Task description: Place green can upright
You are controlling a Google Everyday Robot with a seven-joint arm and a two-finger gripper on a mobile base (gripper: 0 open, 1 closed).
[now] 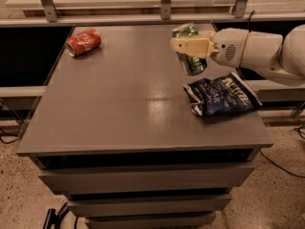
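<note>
The green can (191,61) is held in my gripper (189,47) above the right part of the grey table (124,94). The can stands nearly upright, its silver bottom end low and tilted slightly toward the camera. The cream fingers (188,45) cross the can's upper half and are shut on it. The white arm (257,51) comes in from the right. The can hangs clear of the tabletop, just above and left of the chip bag.
A red soda can (83,42) lies on its side at the table's far left. A dark blue chip bag (221,95) lies at the right edge. A metal rail and shelf (162,6) run behind the table. Drawers sit below the tabletop.
</note>
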